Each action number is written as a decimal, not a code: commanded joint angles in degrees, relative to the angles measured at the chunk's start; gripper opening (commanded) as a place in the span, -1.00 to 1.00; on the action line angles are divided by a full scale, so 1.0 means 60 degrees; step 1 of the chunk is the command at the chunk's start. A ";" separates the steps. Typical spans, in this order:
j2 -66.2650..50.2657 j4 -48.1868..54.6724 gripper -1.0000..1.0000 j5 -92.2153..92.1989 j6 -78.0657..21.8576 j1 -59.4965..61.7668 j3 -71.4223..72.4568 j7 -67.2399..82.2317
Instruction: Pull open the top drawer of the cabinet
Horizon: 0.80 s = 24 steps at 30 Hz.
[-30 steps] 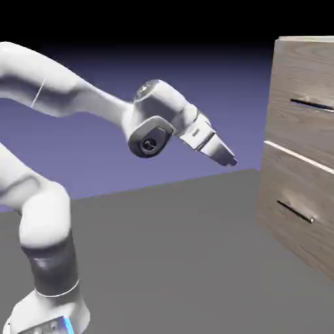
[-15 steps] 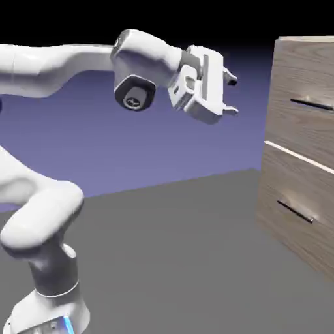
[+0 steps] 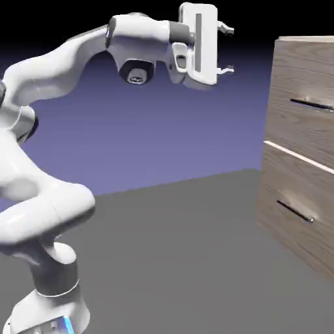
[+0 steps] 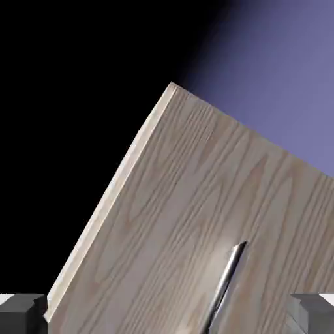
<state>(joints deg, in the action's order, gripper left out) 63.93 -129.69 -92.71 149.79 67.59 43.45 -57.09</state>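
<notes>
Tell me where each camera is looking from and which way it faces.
Exterior view: stands off beside the robot, facing across to the cabinet; shows the arm and its open tool.
Hand view: rides on the hand, looking along the tool at the cabinet front, tilted; only the two fingertips show, at the bottom corners.
Shared: the cabinet, the top drawer with its handle, and the tool's fingertips.
</notes>
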 commanded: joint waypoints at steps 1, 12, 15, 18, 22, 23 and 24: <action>0.0140 0.0140 0.00 -0.0416 -0.0109 0.0306 0.0195 -0.0066; 0.1681 0.1683 0.00 -0.4984 -0.1302 0.3671 0.2336 -0.0787; 0.2102 0.2104 0.00 -0.6230 -0.1628 0.4588 0.2920 -0.0983; 0.2522 0.2525 0.00 -0.7476 -0.1953 0.5506 0.3504 -0.1180; 0.3082 0.3086 0.00 -0.9137 -0.2387 0.6729 0.4282 -0.1442; 0.3222 0.3226 0.00 -0.9552 -0.2496 0.7035 0.4477 -0.1508; 0.3362 0.3366 0.00 -0.9966 -0.2604 0.7340 0.4671 -0.1573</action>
<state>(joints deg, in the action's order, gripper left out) 84.10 -109.50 -152.50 134.17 111.63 71.48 -66.53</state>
